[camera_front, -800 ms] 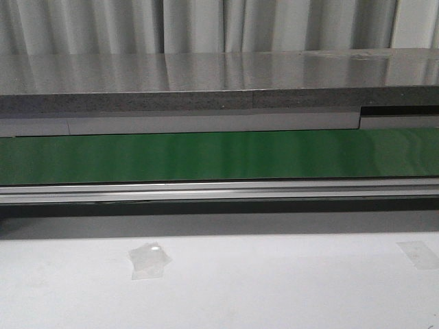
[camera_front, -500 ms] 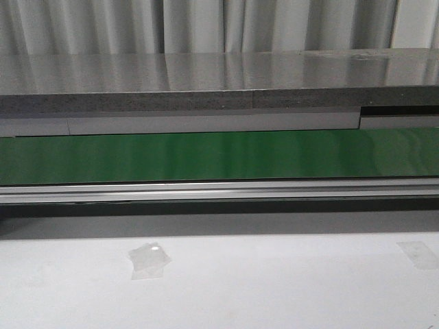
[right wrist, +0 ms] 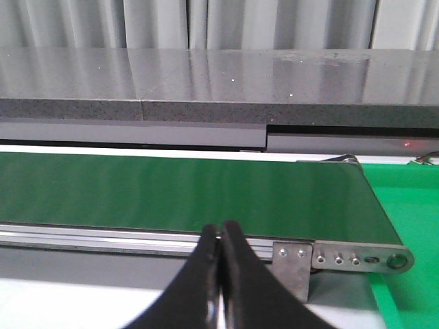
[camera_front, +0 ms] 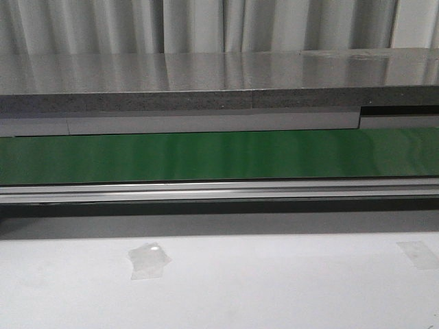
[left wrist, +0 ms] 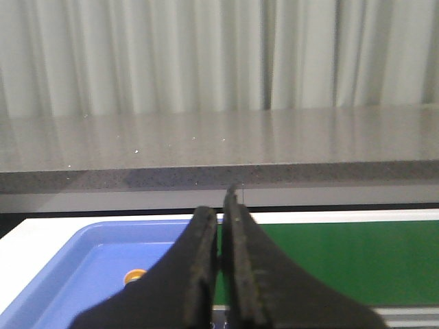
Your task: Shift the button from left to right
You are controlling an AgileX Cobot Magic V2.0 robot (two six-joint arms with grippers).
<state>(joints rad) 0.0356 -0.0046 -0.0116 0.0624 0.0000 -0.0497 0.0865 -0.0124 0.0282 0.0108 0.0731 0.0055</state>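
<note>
From my seat the front camera gives me only the green conveyor belt [camera_front: 219,156] running across, its aluminium side rail [camera_front: 219,190] below it, the grey stone-like ledge [camera_front: 206,82] behind, and the pale table [camera_front: 274,288] in the foreground with a scrap of clear tape [camera_front: 148,260] on its left part and another tape patch [camera_front: 418,253] at the right edge; neither arm shows there; through the left wrist camera I see the left gripper [left wrist: 221,205] with its two dark fingers nearly pressed together, only a thin slit between the tips and nothing held in it; beyond the fingers sits a blue tray [left wrist: 89,274] beside the belt, and inside it a small orange round spot peeks out, which I take for the cap of the button [left wrist: 134,277], its body hidden by the finger; the gripper is well clear of it, not touching; through the right wrist camera the right gripper [right wrist: 219,229] has its fingers pressed tip to tip, empty, hanging in front of the belt's end near the bolted end bracket [right wrist: 343,258]; a bright green surface [right wrist: 411,199] lies beyond the belt end
</note>
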